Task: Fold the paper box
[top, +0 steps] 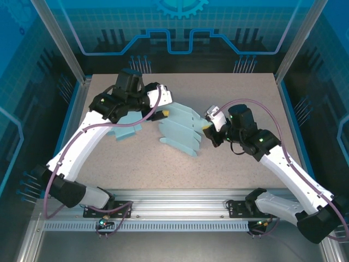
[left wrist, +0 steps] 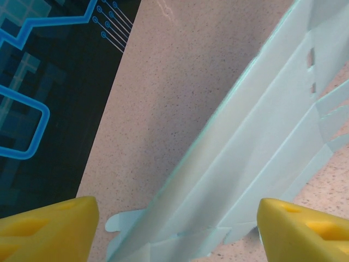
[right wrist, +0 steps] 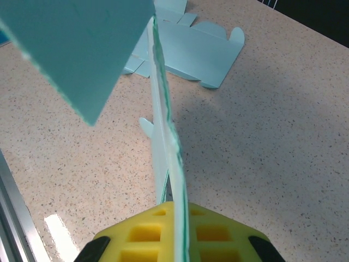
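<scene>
Towards the left of the desk [top: 245, 98], a second flat blank [top: 124, 132] is seen lying under the left arm. The left tool [top: 162, 113] is placed at the left edge of the paper box [top: 182, 131]. In the left wrist view its yellow fingers [left wrist: 49, 229] are spread wide apart, and the pale blue sheet is seen running between them. The paper box is raised at a tilt near the middle of the desk, its flaps fanned out. Its right edge is clamped by the right tool [top: 208, 126], whose yellow pads [right wrist: 147, 234] are pressed together on the thin sheet, seen edge-on in the right wrist view.
</scene>
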Available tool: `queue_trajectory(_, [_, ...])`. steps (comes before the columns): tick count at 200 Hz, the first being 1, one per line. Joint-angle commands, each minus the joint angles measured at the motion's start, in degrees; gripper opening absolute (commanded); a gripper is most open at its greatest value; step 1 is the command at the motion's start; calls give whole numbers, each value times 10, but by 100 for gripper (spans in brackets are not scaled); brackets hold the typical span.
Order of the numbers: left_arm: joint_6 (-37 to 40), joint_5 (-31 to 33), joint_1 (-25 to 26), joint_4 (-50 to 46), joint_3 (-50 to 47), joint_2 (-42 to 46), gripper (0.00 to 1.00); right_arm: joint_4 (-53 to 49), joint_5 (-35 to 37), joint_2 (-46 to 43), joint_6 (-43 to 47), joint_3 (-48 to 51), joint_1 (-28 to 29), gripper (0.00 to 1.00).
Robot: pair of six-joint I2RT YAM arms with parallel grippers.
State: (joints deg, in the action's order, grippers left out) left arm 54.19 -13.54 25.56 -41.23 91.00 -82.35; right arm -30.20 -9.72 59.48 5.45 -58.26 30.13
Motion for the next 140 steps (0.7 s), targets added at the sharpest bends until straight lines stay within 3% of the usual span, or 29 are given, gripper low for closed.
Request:
queue_trajectory(1, [14, 16, -2, 22, 12, -18, 76, -6, -21, 6, 5, -18, -8, 0])
queue_trajectory(21, [24, 23, -2, 29, 14, -30, 75, -6, -24, 11, 6, -19, -9, 0])
queue_trajectory(39, [28, 32, -2, 24, 22, -43, 57, -6, -22, 14, 6, -20, -10, 0])
queue_trajectory(101, [25, 41, 0, 33, 21, -39, 16, -1, -23, 18, -6, -19, -24, 0])
queue_trajectory(140, [21, 67, 27, 23, 28, -34, 6, -15, -32, 7, -49, -30, -25, 0])
